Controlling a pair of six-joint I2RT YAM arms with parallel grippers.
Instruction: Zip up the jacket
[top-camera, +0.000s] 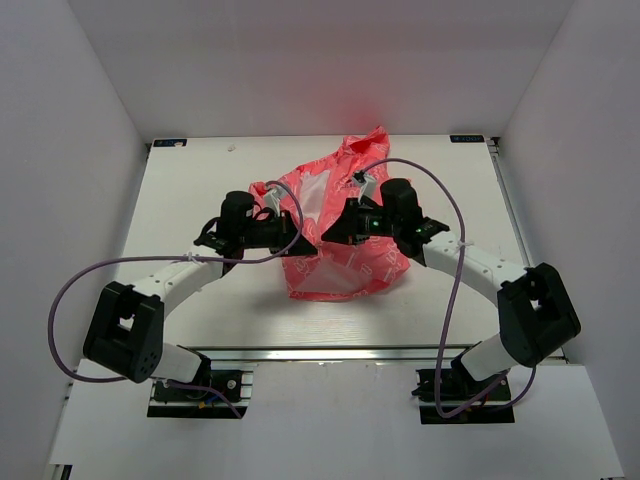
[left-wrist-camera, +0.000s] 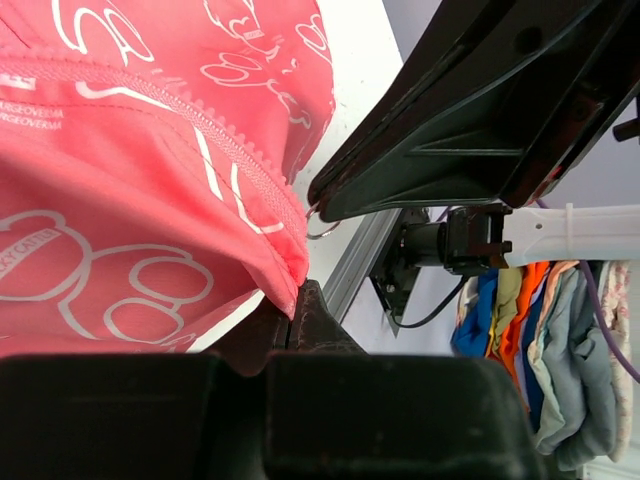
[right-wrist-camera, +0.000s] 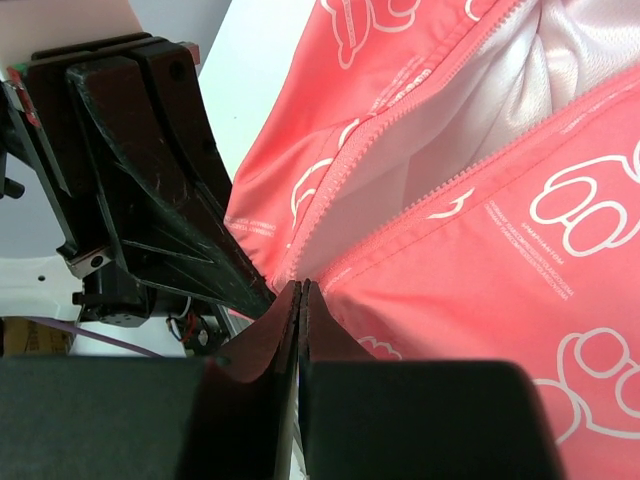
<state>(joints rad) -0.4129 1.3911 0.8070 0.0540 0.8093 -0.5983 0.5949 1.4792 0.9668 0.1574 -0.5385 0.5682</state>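
The coral-pink jacket (top-camera: 345, 235) with white print lies on the white table, hood toward the back. Its front is open above and shows the white lining (right-wrist-camera: 505, 95). My left gripper (top-camera: 305, 246) is shut on the jacket's bottom hem edge (left-wrist-camera: 285, 285), next to the zipper teeth (left-wrist-camera: 215, 140). My right gripper (top-camera: 330, 236) is shut at the bottom of the zipper, where the two zipper rows (right-wrist-camera: 345, 160) meet (right-wrist-camera: 301, 287). In the left wrist view a small metal ring (left-wrist-camera: 318, 225) sits at the right gripper's tip (left-wrist-camera: 325, 205). The two grippers almost touch.
The white table (top-camera: 200, 180) has grey walls on three sides. The left gripper's black body (right-wrist-camera: 150, 190) stands close beside my right fingers. Purple cables loop from both arms. Hanging clothes (left-wrist-camera: 545, 340) show beyond the table's near rail.
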